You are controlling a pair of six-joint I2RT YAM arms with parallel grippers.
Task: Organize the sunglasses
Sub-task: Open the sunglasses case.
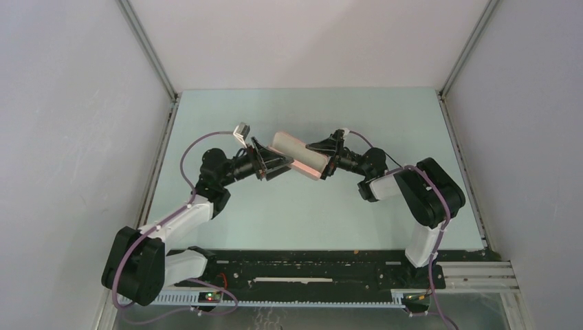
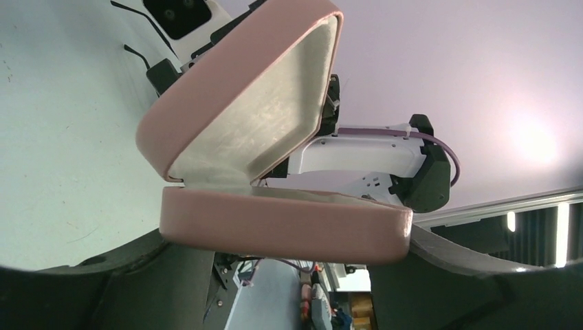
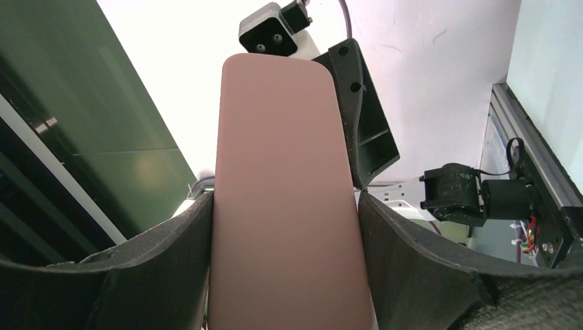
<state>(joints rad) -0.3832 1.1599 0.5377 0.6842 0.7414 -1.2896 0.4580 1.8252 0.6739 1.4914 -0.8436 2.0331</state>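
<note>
The salmon-pink case hangs in the air over the middle of the table, held between both arms. My left gripper is shut on one half of the case. In the left wrist view the case stands open, its other half swung up, showing a cream lining with nothing seen inside. My right gripper is shut on the case, whose smooth pink shell sits between both fingers. The sunglasses are partly in view at the upper left of the left wrist view.
The pale green table lies below the arms, enclosed by grey walls with metal frame rails at the sides. A black mounting rail runs along the near edge between the arm bases.
</note>
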